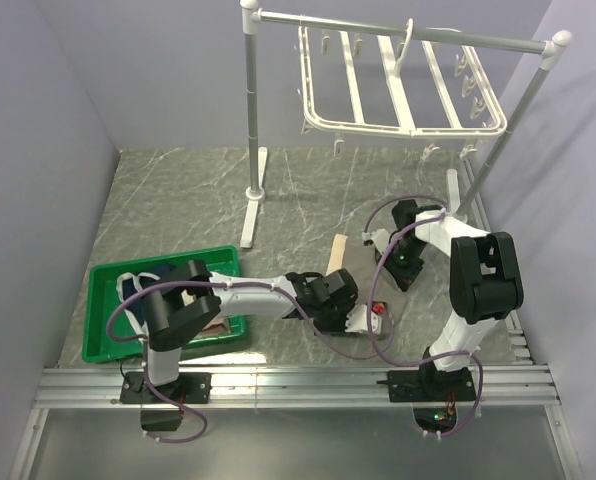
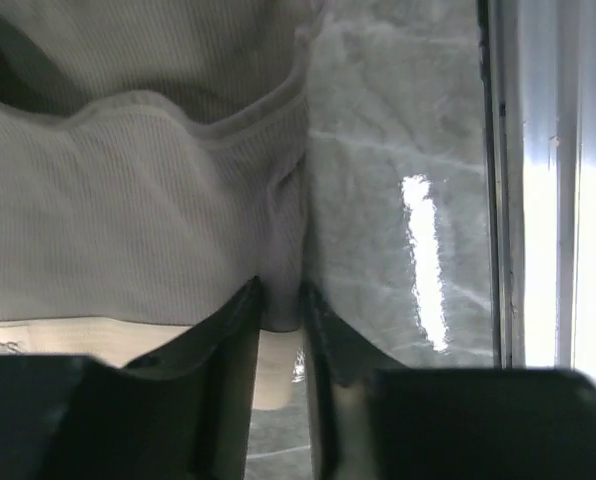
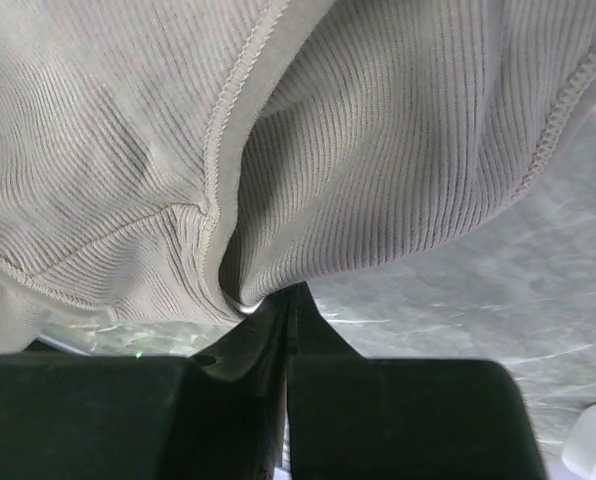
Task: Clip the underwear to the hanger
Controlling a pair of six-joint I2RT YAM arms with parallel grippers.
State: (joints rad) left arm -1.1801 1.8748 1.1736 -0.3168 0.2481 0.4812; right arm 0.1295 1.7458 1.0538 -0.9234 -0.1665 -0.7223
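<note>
The taupe underwear [image 1: 350, 262] lies on the marble table between my two grippers, its beige waistband at the far left end. My left gripper [image 1: 340, 296] is closing on the underwear's edge; in the left wrist view its jaws [image 2: 281, 305] straddle a fold of ribbed fabric [image 2: 138, 220] beside the waistband. My right gripper [image 1: 390, 262] is shut on the other side; the right wrist view shows its closed tips [image 3: 281, 300] gripping a seam of the fabric [image 3: 378, 150]. The white hanger [image 1: 398, 85] hangs high at the back with small clips dangling.
The white pole rack [image 1: 251, 150] carries the hanger, its feet on the table at back. A green tray [image 1: 103, 335] at front left holds a navy garment [image 1: 143, 285] and other cloth. Metal rails [image 1: 298, 385] run along the near edge.
</note>
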